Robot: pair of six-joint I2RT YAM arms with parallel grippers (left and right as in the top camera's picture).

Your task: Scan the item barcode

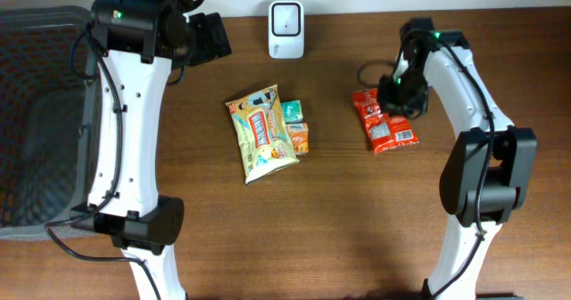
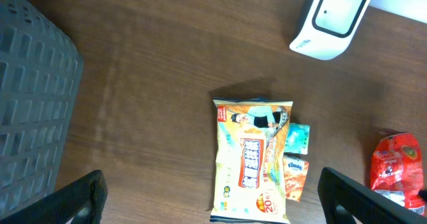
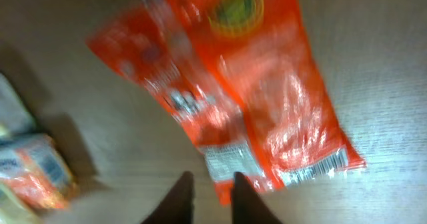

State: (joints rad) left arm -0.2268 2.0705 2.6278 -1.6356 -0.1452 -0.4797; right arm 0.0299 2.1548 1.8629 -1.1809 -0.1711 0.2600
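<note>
One red packet [image 3: 267, 97] is the item. It lies flat on the counter [image 1: 339, 211], right of centre, under the right arm's wrist. Glossy red-orange film, long rectangle, crinkled and throwing glare. It has a round yellow-green logo near one end and a white label patch on the lower edge. A lengthwise fold or a second overlapped strip runs down one side; the blur hides which. The barcode [image 3: 325, 165] is black bars on white at the packet's corner, face up.

The right gripper [image 3: 210, 184] hangs just over the packet's lower edge, its dark fingers parted by a narrow gap with nothing between them.

The counter is dark brown woodgrain, matte.

Left of the packet and well apart is a yellow pillow bag [image 1: 260, 132], shiny with printed graphics. A small teal pack [image 1: 293, 112] and a small orange pack [image 1: 300, 139] touch its right side.

The scanner [image 1: 286, 29] stands at the counter's back edge, centre. It is white plastic, a rounded block with a dark-rimmed window.

The left gripper [image 2: 213, 184] is spread wide and empty, high over the yellow bag.

A grey mesh basket [image 1: 36, 112] sits at far left.
</note>
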